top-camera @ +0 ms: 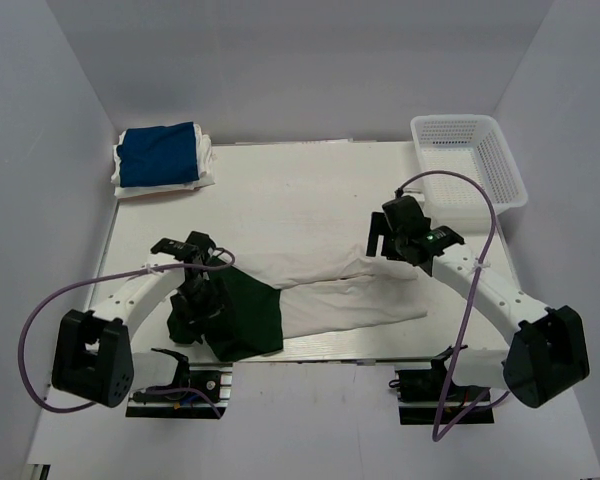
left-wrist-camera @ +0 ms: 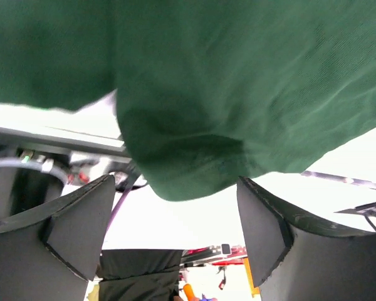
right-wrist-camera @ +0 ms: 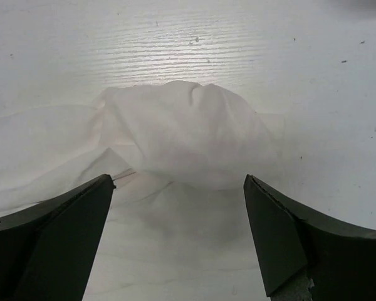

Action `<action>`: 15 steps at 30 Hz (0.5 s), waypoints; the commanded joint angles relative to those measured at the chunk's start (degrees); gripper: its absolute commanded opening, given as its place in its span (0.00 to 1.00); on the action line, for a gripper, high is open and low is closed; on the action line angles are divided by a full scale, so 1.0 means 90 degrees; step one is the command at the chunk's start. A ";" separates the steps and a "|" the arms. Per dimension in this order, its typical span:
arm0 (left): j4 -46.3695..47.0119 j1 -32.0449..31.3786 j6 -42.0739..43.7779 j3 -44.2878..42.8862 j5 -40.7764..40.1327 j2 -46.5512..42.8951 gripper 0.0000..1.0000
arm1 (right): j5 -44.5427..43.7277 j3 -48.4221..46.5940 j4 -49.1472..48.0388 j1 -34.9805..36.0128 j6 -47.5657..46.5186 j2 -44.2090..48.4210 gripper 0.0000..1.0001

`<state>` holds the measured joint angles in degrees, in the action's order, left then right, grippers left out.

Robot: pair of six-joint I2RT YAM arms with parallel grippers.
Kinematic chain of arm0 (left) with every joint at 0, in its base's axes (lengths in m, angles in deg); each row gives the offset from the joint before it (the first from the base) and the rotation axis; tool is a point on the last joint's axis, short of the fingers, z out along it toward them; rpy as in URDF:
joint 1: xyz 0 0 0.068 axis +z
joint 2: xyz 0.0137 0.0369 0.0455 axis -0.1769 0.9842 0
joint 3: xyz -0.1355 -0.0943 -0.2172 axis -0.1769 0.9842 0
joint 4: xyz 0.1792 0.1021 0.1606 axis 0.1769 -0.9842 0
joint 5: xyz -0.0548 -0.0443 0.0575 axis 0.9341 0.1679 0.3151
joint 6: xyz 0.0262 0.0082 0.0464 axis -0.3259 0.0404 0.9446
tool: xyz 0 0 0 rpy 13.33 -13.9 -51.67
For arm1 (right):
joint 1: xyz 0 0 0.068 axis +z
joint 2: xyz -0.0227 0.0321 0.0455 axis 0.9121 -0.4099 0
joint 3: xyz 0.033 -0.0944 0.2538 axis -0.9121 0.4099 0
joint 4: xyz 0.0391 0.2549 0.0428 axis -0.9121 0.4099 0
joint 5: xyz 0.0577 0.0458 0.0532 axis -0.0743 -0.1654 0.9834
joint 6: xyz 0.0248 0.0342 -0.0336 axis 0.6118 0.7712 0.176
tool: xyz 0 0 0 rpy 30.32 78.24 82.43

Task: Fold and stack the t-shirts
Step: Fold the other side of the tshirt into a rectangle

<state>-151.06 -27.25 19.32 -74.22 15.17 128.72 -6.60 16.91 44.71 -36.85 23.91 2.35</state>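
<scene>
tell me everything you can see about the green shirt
The green shirt is dark, soft, matte cloth, spread mostly flat, with some folds at its left side. It lies at the near edge of the table, left of centre, overlapping the left end of the white shirt. The left gripper is at its left side, fingers spread, a fold bulging between them.

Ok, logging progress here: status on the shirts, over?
Both grippers open: left gripper at green shirt, right gripper over bunched white shirt. Neither folded yet; blue shirt folded, far left. Basket far right, out of the way.
</scene>
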 commanded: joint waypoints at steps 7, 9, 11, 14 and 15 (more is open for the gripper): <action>-0.0244 0.0001 -0.0408 0.0059 0.0009 -0.0516 0.89 | 0.0042 -0.0139 -0.0892 -0.0033 -0.0559 -0.0285 0.90; -0.0018 -0.0076 -0.0613 0.0274 0.0087 -0.0388 0.89 | 0.0033 -0.0159 -0.0862 -0.0033 -0.0588 -0.0383 0.90; 0.0314 -0.0077 -0.0710 0.0742 0.0272 -0.0388 0.85 | 0.0023 -0.0169 -0.0872 -0.0004 -0.0695 -0.0451 0.90; 0.0936 -0.0077 -0.0945 0.1329 0.0428 -0.0456 0.82 | -0.0006 -0.0130 -0.0872 -0.0013 -0.0744 -0.0480 0.90; 0.1046 -0.0077 -0.1119 0.1465 0.0487 -0.0456 0.76 | 0.0023 -0.0140 -0.0814 -0.0042 -0.0744 -0.0500 0.90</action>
<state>-147.52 -27.64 12.69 -63.51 17.03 125.39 -6.43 17.02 39.00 -36.92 18.53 -2.19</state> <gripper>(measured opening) 0.782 0.905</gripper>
